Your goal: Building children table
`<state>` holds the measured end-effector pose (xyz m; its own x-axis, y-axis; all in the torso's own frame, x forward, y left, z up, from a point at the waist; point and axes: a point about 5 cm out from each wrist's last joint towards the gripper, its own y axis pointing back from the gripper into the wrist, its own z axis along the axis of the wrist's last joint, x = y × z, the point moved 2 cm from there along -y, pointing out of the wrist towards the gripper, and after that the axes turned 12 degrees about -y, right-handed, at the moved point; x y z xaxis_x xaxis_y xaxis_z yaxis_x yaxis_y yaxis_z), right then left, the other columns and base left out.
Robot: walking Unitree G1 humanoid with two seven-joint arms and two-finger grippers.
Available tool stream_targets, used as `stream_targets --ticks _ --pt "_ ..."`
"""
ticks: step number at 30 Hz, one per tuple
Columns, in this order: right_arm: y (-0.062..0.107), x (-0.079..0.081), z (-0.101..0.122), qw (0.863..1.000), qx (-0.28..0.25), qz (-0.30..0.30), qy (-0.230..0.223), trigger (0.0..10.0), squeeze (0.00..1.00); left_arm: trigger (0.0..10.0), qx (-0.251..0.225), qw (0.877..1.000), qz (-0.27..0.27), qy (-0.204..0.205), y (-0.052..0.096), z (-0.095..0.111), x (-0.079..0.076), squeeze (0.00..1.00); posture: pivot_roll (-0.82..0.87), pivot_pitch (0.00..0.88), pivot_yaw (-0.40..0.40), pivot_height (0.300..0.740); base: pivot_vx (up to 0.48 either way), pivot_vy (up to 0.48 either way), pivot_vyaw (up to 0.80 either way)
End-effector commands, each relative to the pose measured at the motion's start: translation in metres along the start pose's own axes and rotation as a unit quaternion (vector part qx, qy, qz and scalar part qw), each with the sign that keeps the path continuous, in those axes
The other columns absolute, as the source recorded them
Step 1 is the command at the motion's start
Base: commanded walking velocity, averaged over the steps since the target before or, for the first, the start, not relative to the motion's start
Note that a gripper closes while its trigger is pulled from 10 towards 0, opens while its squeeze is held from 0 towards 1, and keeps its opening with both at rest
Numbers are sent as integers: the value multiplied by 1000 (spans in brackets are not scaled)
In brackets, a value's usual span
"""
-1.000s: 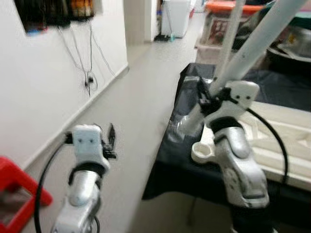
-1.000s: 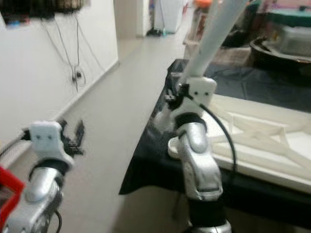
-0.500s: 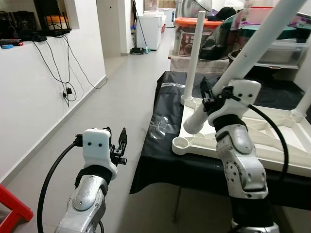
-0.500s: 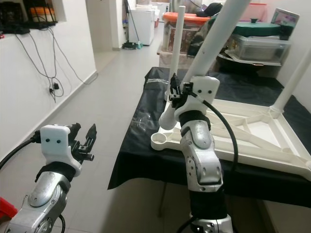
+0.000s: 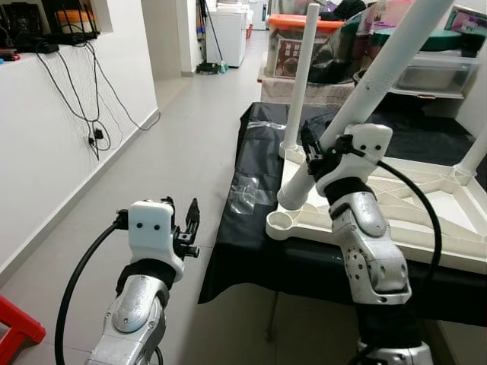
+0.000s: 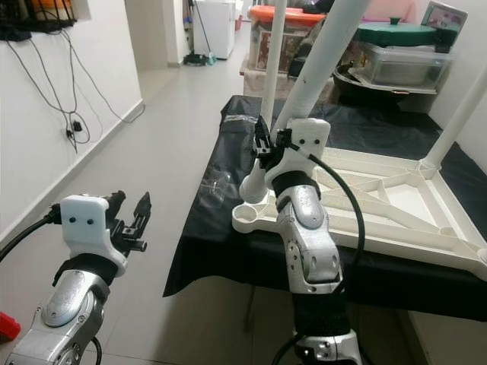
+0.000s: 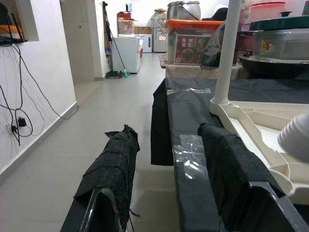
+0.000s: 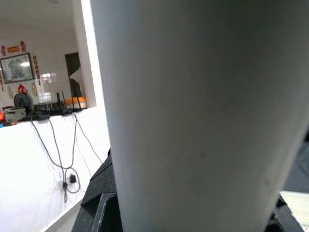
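Right gripper (image 5: 313, 156) is clenching a white table leg (image 5: 373, 76), tilted above the empty socket (image 5: 279, 222) at the near left corner of the upturned tabletop (image 5: 415, 217). Left gripper (image 5: 185, 224) is hovering parted over open floor (image 5: 190, 137), well apart from the black-covered worktop's (image 5: 255, 251) edge.
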<state>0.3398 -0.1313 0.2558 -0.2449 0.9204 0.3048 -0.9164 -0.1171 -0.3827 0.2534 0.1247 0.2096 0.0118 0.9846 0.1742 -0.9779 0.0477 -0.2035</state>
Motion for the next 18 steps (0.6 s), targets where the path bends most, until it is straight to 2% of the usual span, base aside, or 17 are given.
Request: stream_targets --ticks 1,18 --pt "1 7 3 1000 -10 11 -3 10000 0 10000 5 1000 0 -8 -1 -1 0 0 75 54 -56 740 255 0 0" --pt "2 8 3 1000 -14 14 -8 10000 0 10000 7 1000 -3 -13 -2 -3 -1 0 69 39 -51 740 253 0 0"
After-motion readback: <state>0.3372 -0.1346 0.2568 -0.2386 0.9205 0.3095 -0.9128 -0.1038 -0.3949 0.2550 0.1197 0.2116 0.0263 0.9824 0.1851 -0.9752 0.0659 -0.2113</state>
